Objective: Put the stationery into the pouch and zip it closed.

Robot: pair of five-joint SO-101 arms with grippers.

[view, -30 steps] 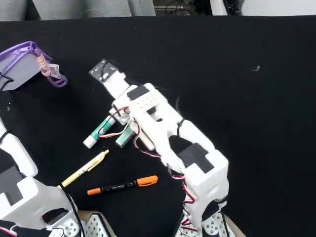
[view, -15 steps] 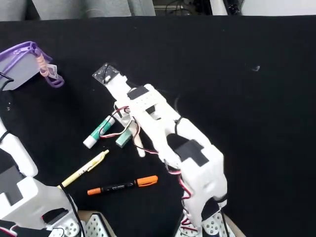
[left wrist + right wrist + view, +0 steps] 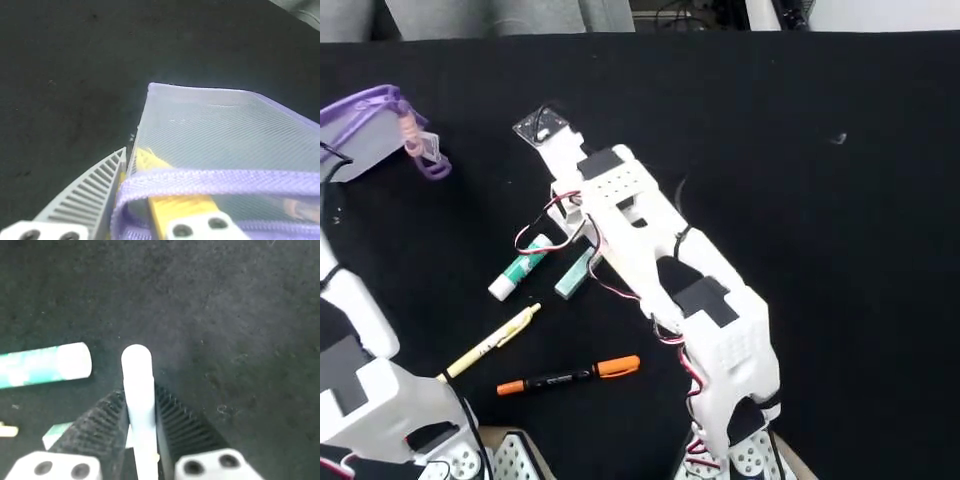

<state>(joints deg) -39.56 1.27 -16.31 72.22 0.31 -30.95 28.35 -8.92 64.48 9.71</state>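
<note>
While my right claw point(image 3: 139, 394) pinches the white pen point(image 3: 136, 365), carry it level toward the pouch point(image 3: 358, 145) off to the claw's left.

The black table point(image 3: 840, 300) has a matte, slightly fuzzy top, flecked with pale lint in the right wrist view. A small pale mark point(image 3: 837, 138) sits toward its right edge, nearer the far edge than the near one. Beyond the far edge a white surface point(image 3: 890, 14) lies past the right corner, and dark clutter point(image 3: 670, 14) lies near the middle.
</note>
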